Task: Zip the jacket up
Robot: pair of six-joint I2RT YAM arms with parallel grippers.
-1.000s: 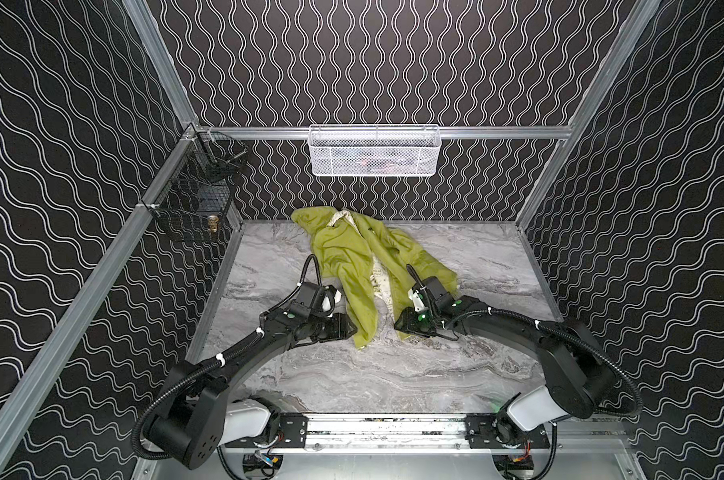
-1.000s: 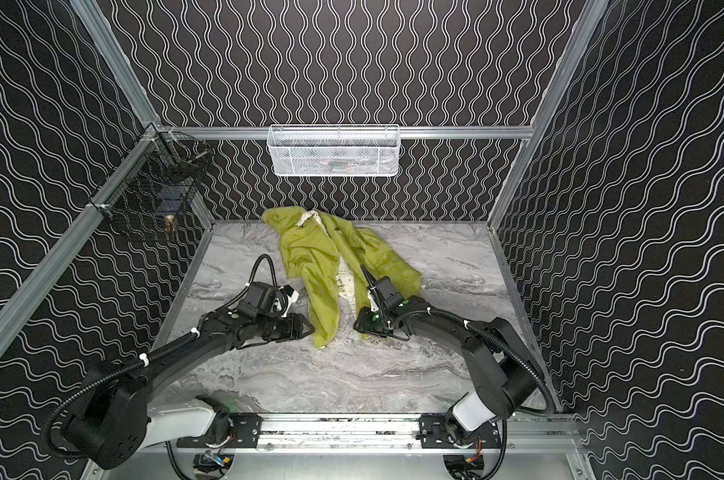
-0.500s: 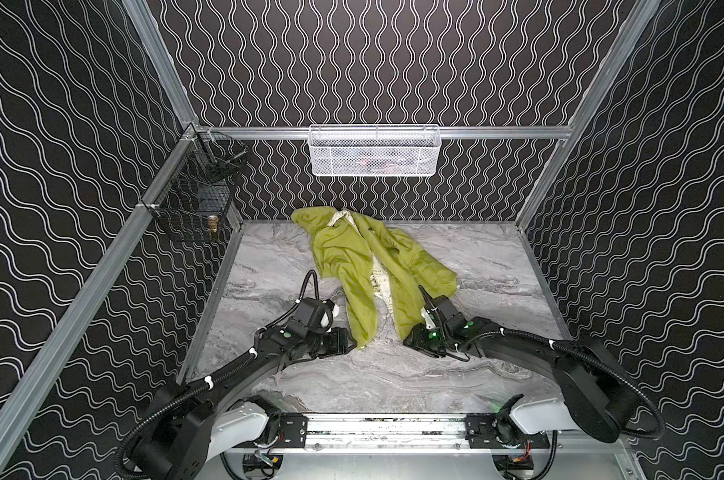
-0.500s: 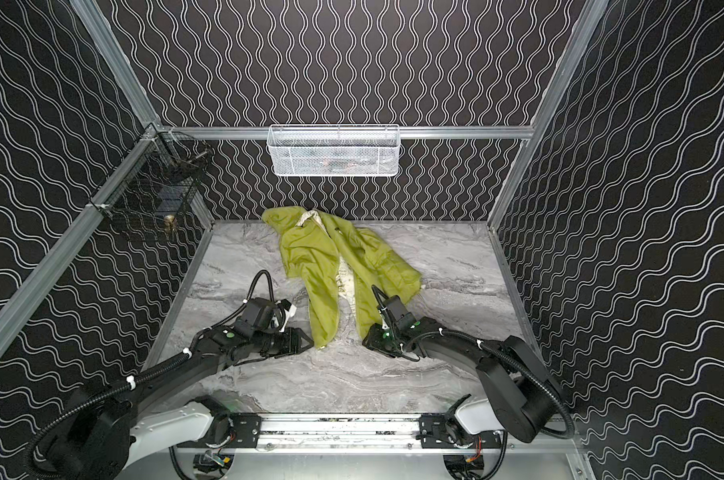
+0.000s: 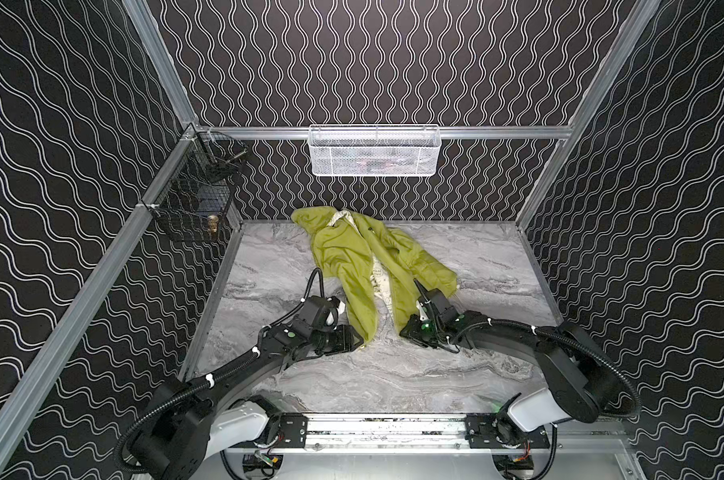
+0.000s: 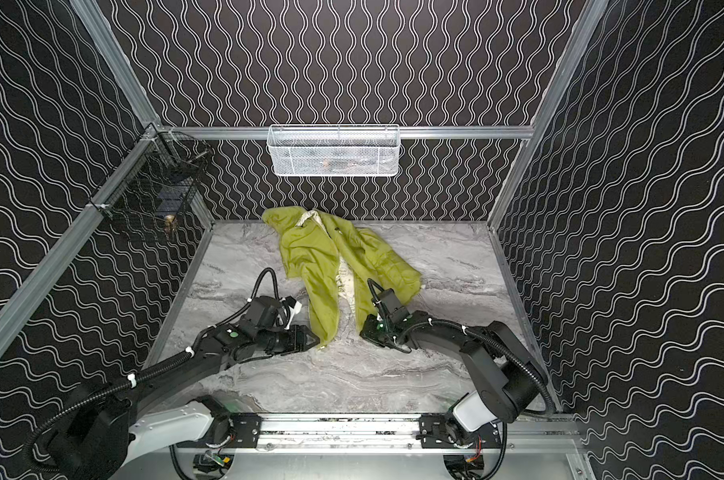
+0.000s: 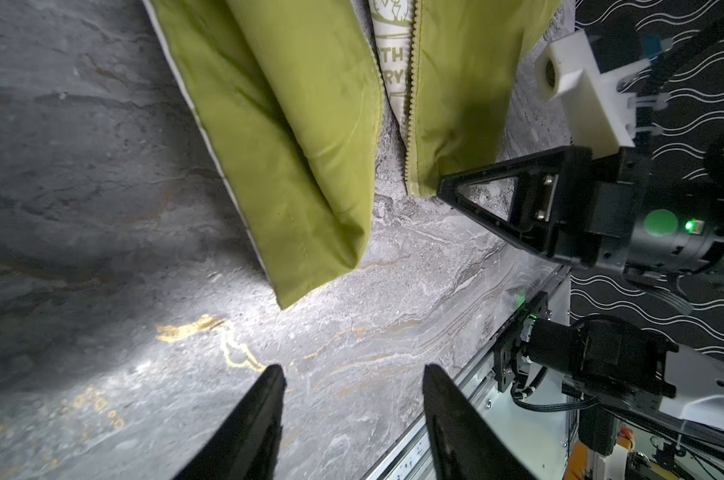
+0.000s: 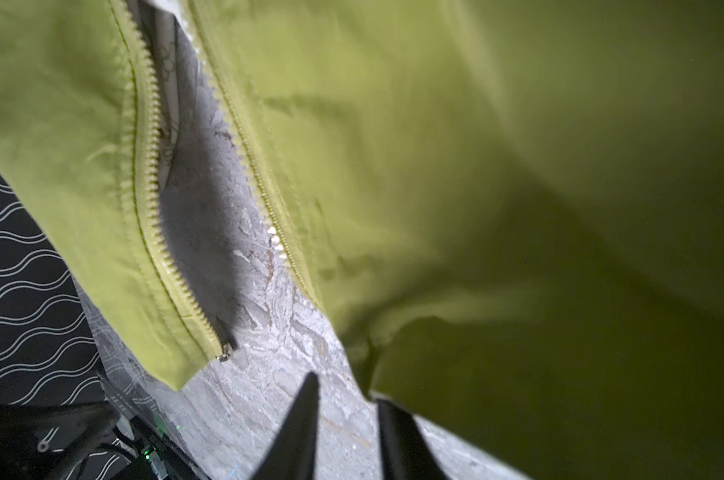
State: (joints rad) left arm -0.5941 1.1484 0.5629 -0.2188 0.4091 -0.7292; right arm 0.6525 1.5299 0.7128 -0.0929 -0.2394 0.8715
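Note:
The yellow-green jacket [image 5: 343,249] [image 6: 310,249] lies unzipped on the marble table, its two front panels running toward the front with cream printed lining between them. My left gripper [image 5: 358,340] [image 6: 312,338] [image 7: 354,374] is open just in front of the left panel's lower corner, over bare table. My right gripper [image 5: 406,330] [image 6: 364,330] [image 8: 345,390] sits at the right panel's hem, its jaws a narrow gap apart with only table showing between them; the fabric edge lies against one fingertip [image 8: 383,409]. The zipper slider [image 8: 225,353] rests at the bottom of the opposite panel's teeth.
A white mesh basket [image 5: 374,151] hangs on the back wall and a black wire basket [image 5: 194,199] on the left wall. The metal base rail [image 5: 385,428] runs along the front edge. Patterned walls enclose the marble table [image 5: 393,374].
Both grippers have drawn back toward the front, down to the lower ends of the jacket panels. The right jaws have narrowed at the right panel's hem. The left jaws kept their width.

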